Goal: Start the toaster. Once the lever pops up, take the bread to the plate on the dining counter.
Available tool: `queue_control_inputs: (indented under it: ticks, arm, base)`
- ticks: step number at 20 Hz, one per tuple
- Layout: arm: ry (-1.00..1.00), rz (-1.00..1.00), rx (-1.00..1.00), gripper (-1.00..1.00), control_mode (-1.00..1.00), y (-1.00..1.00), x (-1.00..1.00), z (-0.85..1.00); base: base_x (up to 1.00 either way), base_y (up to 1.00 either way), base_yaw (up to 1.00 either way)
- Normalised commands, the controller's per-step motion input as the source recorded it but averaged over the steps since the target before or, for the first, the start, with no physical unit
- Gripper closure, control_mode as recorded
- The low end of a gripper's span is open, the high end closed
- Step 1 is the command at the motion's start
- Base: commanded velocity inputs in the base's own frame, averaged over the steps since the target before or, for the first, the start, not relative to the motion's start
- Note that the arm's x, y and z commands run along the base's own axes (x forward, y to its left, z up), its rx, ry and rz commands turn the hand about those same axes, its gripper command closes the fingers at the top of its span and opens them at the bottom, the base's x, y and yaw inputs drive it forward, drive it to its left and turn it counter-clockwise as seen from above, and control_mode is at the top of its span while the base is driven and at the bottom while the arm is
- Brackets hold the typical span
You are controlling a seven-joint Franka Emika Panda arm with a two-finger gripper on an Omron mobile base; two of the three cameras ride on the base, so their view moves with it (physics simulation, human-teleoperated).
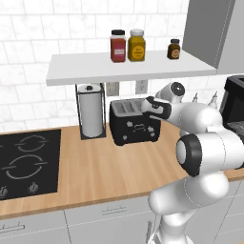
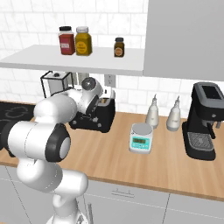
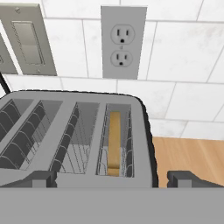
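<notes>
The black toaster (image 1: 135, 122) stands on the wooden wall counter against the tiled wall, under the shelf. In the hand view I look down on the silver top of the toaster (image 3: 78, 131). The bread (image 3: 114, 142), a brown slice seen edge-on, stands sunk in the rightmost slot. My gripper (image 3: 113, 179) hangs open just above the toaster's near edge, fingertips (image 3: 41, 178) wide apart with nothing between them. From the left base view the gripper (image 1: 147, 106) sits over the toaster's right end. The arm covers part of the toaster (image 2: 101, 119) in the right base view. The plate and the dining counter are out of view.
A paper towel holder (image 1: 90, 116) stands left of the toaster, then a black cooktop (image 1: 28, 162). A shelf (image 1: 128, 69) with three jars hangs close above. To the right are a small scale (image 2: 141, 138), two bottles (image 2: 153, 111) and a coffee machine (image 2: 205, 120). A wall outlet (image 3: 123, 41) is behind the toaster.
</notes>
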Motion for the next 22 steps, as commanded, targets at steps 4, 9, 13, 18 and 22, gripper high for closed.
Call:
queue_control_inputs:
  ticks: [4, 9, 13, 18, 22]
  arm:
    - [0.0, 0.0, 0.0, -1.0, -1.0, 0.0, 0.0, 0.0]
    - [0.0, 0.0, 0.0, -1.0, -1.0, 0.0, 0.0, 0.0]
    - [0.0, 0.0, 0.0, -1.0, -1.0, 0.0, 0.0, 0.0]
    - [0.0, 0.0, 0.0, -1.0, -1.0, 0.0, 0.0, 0.0]
    - [0.0, 0.0, 0.0, -1.0, -1.0, 0.0, 0.0, 0.0]
  base:
    - [0.0, 0.0, 0.0]
    - [0.0, 0.0, 0.0]
    - [0.0, 0.0, 0.0]
    - [0.0, 0.0, 0.0]
    - [0.0, 0.0, 0.0]
